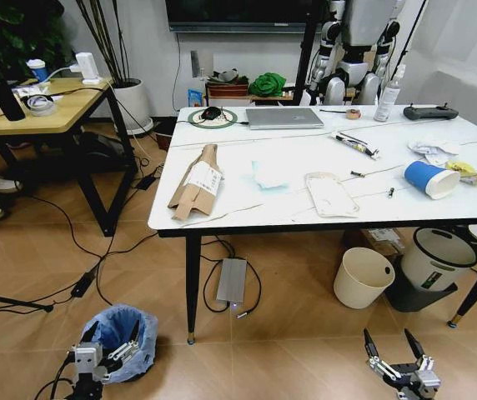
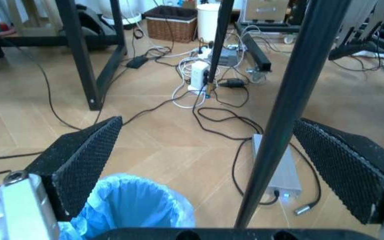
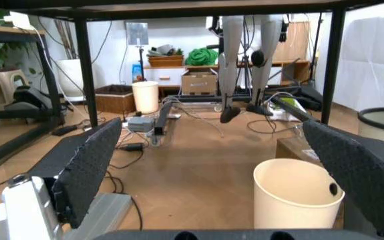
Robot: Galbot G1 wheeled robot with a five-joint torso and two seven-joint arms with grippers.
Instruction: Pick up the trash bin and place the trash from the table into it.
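Note:
The trash bin (image 1: pixel 120 340), a small round bin lined with a crinkled light-blue bag, stands on the floor at the lower left, left of the table's front leg. My left gripper (image 1: pixel 109 343) is open right at its near rim; the left wrist view has the bag (image 2: pixel 135 205) just below the spread fingers (image 2: pixel 85 160). My right gripper (image 1: pixel 387 337) hangs open low over the floor at the lower right, holding nothing. On the white table (image 1: pixel 247 212) lie a flattened cardboard box (image 1: pixel 195 182), a white packet (image 1: pixel 330 193), a blue cup (image 1: pixel 429 178) on its side and crumpled tissue (image 1: pixel 434 150).
Under the table stand a cream bucket (image 1: pixel 364 277) and a white bin with a black rim (image 1: pixel 435 257). A grey power brick (image 1: pixel 231 280) and cables lie on the floor by the black table leg (image 1: pixel 192 283). A laptop (image 1: pixel 283 117) sits at the table's back. A wooden desk (image 1: pixel 38 108) stands left.

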